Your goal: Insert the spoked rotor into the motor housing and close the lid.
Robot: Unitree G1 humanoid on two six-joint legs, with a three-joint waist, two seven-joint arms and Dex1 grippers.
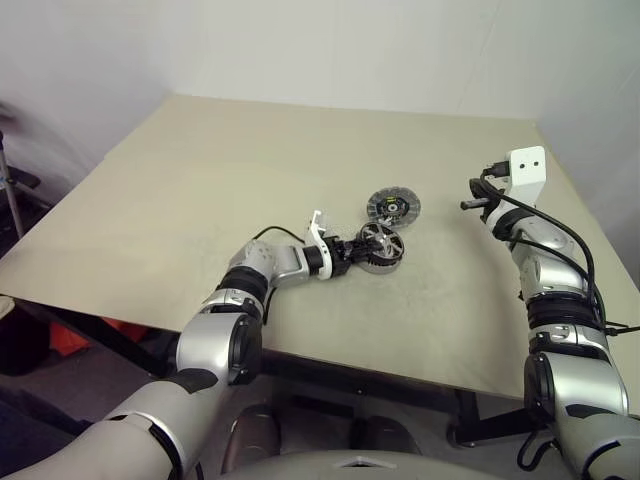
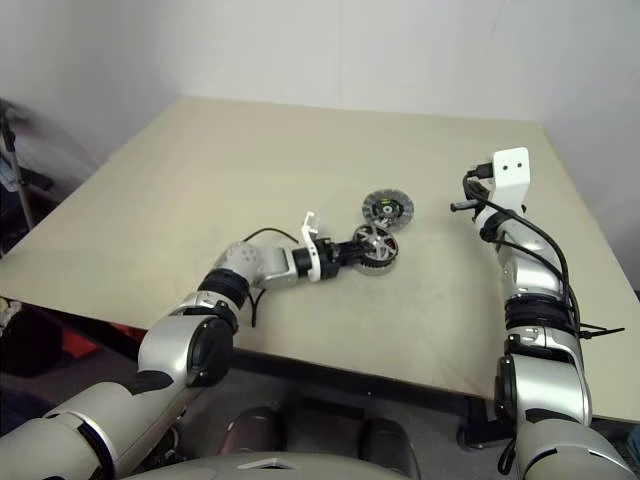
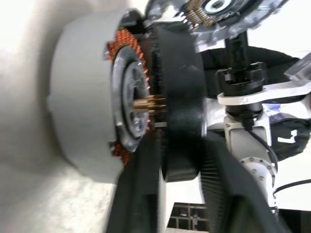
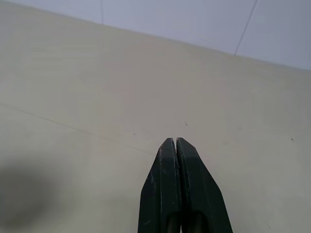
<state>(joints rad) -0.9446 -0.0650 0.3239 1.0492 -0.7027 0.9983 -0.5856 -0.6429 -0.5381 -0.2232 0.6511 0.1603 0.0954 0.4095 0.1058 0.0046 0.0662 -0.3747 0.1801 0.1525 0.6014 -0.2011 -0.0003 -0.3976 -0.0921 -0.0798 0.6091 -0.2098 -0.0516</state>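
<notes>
A: Which step? 
B: Seating. The left tool [image 1: 362, 250] pinches the rotor [image 1: 381, 240] edge-on against the housing [image 3: 80, 102] on the counter [image 1: 200, 200].

A: Next? 
B: Centre it, let go, fetch the lid [image 1: 393, 207]. Right tool [image 4: 175, 145]: pressed together, idle.

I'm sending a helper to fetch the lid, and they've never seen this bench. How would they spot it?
Start at the beige table and find the two round metal parts near its middle. The lid is the grey disc lying flat and alone, farther from the robot. Its black centre with a yellow mark sets it apart from the spoked rotor, which sits on the motor housing at the left tool.
</notes>
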